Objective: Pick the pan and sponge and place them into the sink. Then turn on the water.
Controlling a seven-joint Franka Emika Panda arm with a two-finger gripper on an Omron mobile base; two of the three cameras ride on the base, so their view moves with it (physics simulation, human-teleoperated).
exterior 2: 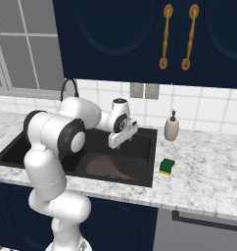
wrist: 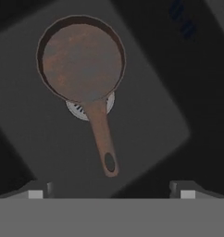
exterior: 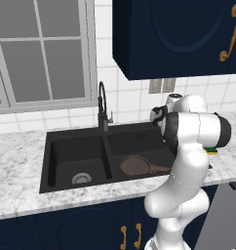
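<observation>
With the pan (wrist: 81, 58) in the sink (exterior: 51, 161), the tool (wrist: 111, 194), wide open and empty, should approach the sponge (exterior 2: 166, 166) from above, jaws across its short sides.

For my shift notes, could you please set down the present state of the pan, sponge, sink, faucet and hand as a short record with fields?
pan: round reddish-brown frying pan lying in the right basin, partly covering the drain
sponge: yellow-and-green rectangular sponge on the marble counter, right of the sink
sink: black double-basin sink
faucet: slim black arched faucet, no water visible
hand: hand open, empty, above the pan
remaining: sponge, water
</observation>
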